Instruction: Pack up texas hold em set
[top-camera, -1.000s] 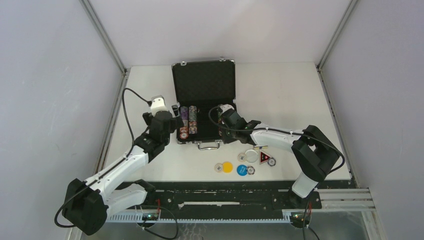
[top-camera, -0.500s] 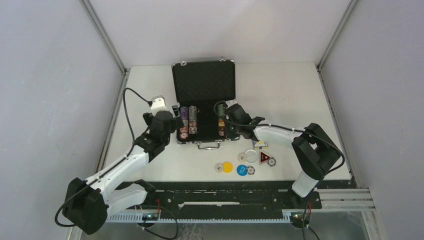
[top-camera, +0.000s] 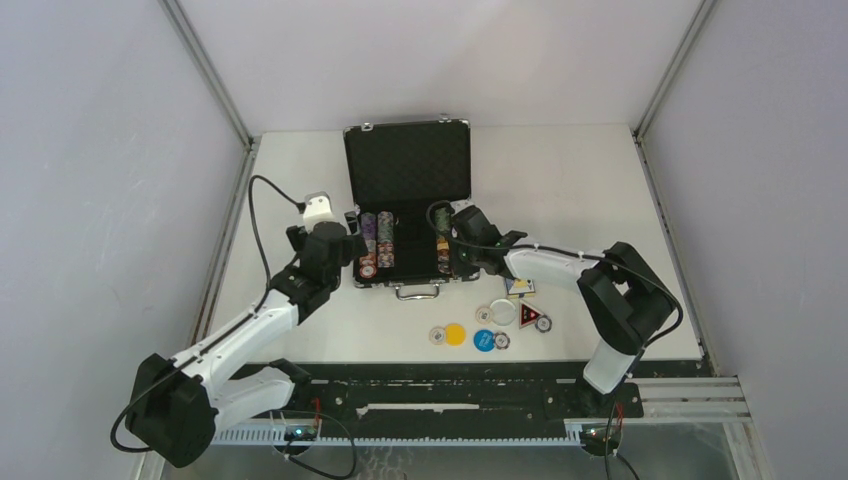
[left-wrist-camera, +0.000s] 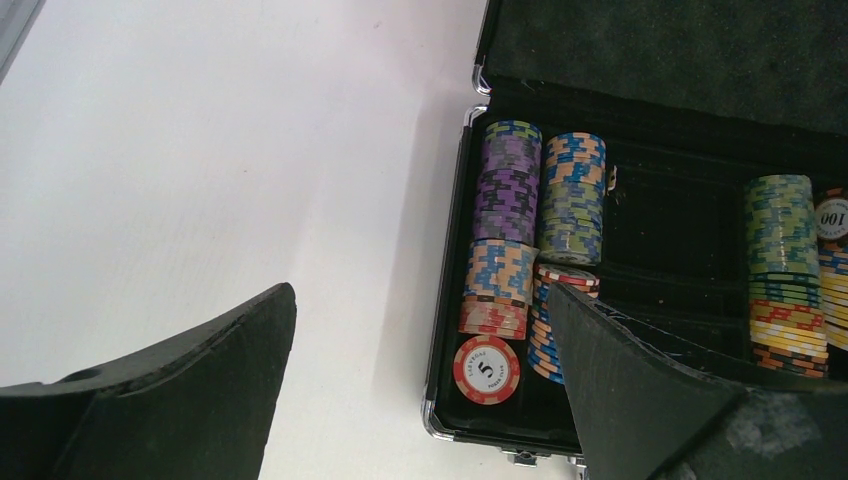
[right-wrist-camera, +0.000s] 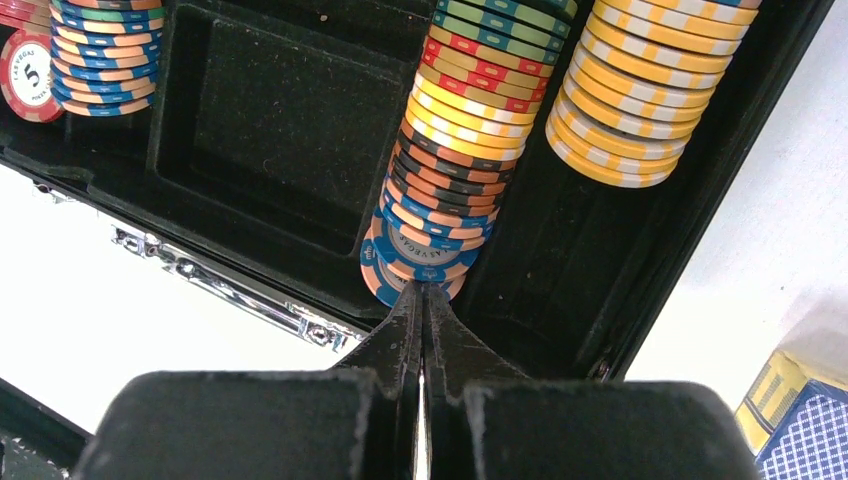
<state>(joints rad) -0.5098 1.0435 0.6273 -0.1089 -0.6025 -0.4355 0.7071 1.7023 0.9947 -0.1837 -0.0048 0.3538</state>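
Briefcase (top-camera: 407, 168) open?

Yes. The lid stands upright and the tray lies just ahead of both grippers.

And the right gripper (right-wrist-camera: 421, 292)?

Its fingers are pressed together with nothing between them. The tip touches the blue chip (right-wrist-camera: 418, 262) at the near end of a mixed chip row (right-wrist-camera: 460, 140). A yellow chip row (right-wrist-camera: 640, 90) lies just right of it, and an unfilled compartment (right-wrist-camera: 270, 120) to its left.

Left gripper (left-wrist-camera: 420, 292)?

Its fingers are spread wide and hold nothing, over the tray's left edge. Purple and blue chip stacks (left-wrist-camera: 510, 200) lie ahead, with a red "5" chip (left-wrist-camera: 486, 368) between the fingers, nearer the right one.

What's outside the case?

The card deck (top-camera: 520, 288) lies to the right of the right gripper. The yellow button (top-camera: 455, 334), blue button (top-camera: 484, 340), white button (top-camera: 503, 312) and triangle token (top-camera: 529, 313) sit on the table (top-camera: 600, 200), nearer the bases.
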